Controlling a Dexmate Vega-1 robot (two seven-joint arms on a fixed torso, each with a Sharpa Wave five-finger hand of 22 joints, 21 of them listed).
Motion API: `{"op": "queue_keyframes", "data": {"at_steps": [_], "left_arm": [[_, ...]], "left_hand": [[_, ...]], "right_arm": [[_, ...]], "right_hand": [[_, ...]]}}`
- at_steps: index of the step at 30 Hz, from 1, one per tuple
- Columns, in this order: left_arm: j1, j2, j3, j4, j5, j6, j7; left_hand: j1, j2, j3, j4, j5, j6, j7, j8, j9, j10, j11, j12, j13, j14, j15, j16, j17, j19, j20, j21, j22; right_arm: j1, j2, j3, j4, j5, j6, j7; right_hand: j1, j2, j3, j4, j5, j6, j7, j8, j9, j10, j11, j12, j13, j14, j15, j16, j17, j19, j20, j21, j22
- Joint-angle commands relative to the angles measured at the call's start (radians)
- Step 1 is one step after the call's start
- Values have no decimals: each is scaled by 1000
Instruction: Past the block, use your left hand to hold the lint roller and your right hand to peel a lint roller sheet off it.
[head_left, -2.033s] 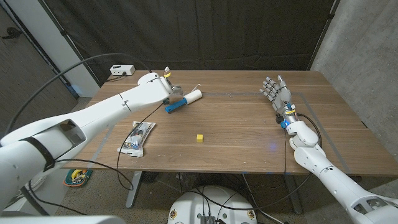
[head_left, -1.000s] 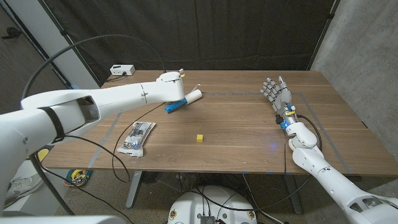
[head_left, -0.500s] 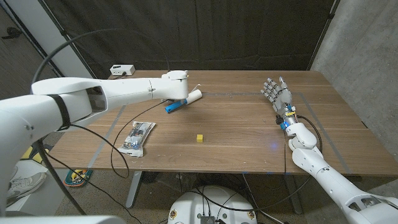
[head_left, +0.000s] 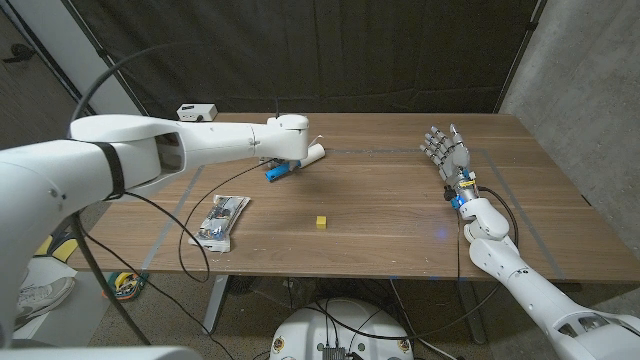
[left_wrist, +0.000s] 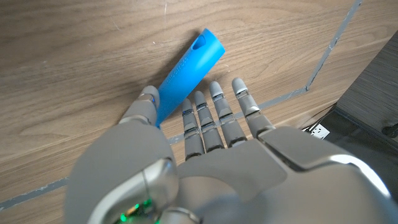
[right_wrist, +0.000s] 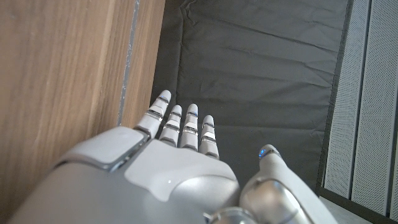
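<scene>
Since the earlier pictures, the left hand (head_left: 287, 138) has been lowered over the lint roller (head_left: 293, 162), which lies past the one small yellow block (head_left: 321, 221). In the head view, the left arm is stretched out long, and the roller's blue handle and white roll are seen just under the hand at the far side of the wooden table (head_left: 380, 210). The right hand (head_left: 443, 147) is held up at the right side with its fingers apart and nothing in it. One flat packet (head_left: 222, 220) is seen near the left front, and one white box (head_left: 196, 112) sits at the far left corner. A black curtain (head_left: 350, 50) is hung behind. In the left wrist view, the fingers (left_wrist: 217, 118) are stretched out over the blue handle (left_wrist: 183, 71), which lies between thumb and fingers; a grip cannot be told. In the right wrist view, the fingers (right_wrist: 180, 127) are reached out straight beside the table's edge, with the dark curtain behind.
</scene>
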Motion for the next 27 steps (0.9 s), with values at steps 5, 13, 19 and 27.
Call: {"op": "queue_keyframes", "data": {"at_steps": [5, 13, 19, 27], "left_arm": [[-2, -47, 34, 76, 24, -20, -46], [49, -23, -30, 81, 24, -52, -23], [134, -6, -111, 59, 67, -34, 106], [284, 34, -246, -4, 152, -53, 339]], "left_hand": [[93, 26, 37, -10, 19, -17, -1, -21, 1, 13, 2, -9, 4, 9, -53, 1, -5, 14, 1, 2, 2], [85, -3, 21, 16, 14, -62, 10, -40, 2, -8, 23, -30, 1, -6, -14, -30, -21, 93, 1, 29, 0], [140, 44, 71, 11, 31, 68, 31, -3, 5, 140, -16, -3, -5, 219, -105, 0, -28, 271, -74, 95, -4], [268, 88, 125, -7, 21, 259, 35, 41, 13, 343, -55, 51, 25, 512, -192, 95, 9, 449, -185, 197, 2]], "right_arm": [[2, 2, 1, 5, -2, -5, -7], [-2, -6, -3, -20, -14, -19, -28], [-6, -9, -5, -32, -19, -25, -40], [-13, -10, -6, -41, -25, -26, -53]], "right_hand": [[2, 7, 5, 7, -2, 10, 3, 3, 6, 8, 1, 5, 3, 14, -2, 6, 2, 6, -1, 10, 6], [0, 9, 4, 8, -2, 16, 2, 4, 6, 11, 4, 6, 3, 22, 0, 9, 2, 9, -1, 11, 6], [-1, 10, 4, 9, -3, 18, 1, 4, 6, 13, 6, 5, 3, 27, 2, 10, 3, 10, -1, 11, 6], [-2, 11, 4, 10, -3, 21, 2, 4, 6, 15, 8, 5, 3, 30, 3, 10, 3, 12, 0, 11, 6]]}}
